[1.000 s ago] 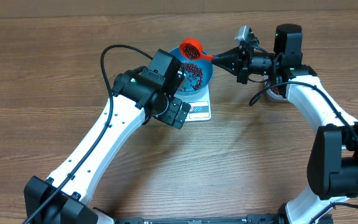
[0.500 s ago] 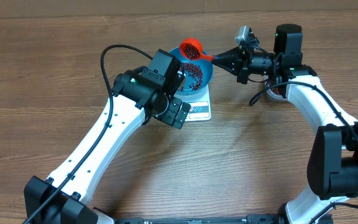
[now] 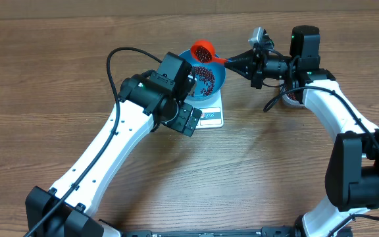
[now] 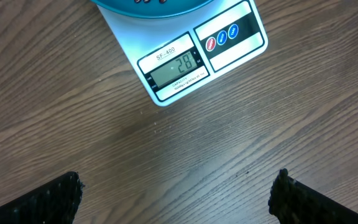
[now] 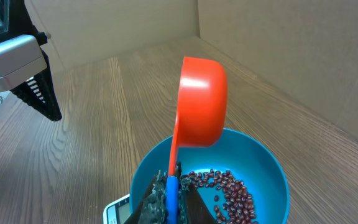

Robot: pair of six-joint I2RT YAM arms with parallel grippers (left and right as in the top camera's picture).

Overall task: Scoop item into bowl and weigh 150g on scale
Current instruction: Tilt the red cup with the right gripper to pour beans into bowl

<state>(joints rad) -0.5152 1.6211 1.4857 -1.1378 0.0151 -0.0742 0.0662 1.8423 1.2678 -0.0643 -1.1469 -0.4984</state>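
Right gripper pinched tight on handle of orange scoop. Held scoop tipped on its side above blue bowl so anything poured would land inside. Scoop showed beans inside from overhead. Beans lay in thin heap on bowl bottom. Bowl sat on scale, near middle of table's far edge. Left gripper was spread wide, holding nothing, over bare wood beside scale. Probably parked there so wrist camera could read display. Two digits showed; judged well short of target.

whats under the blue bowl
The round deep bright blue bowl sits on a small flat white rectangular kitchen scale. Only the scale's edge with the display and buttons shows. The weighing platform beneath is covered by the bowl.
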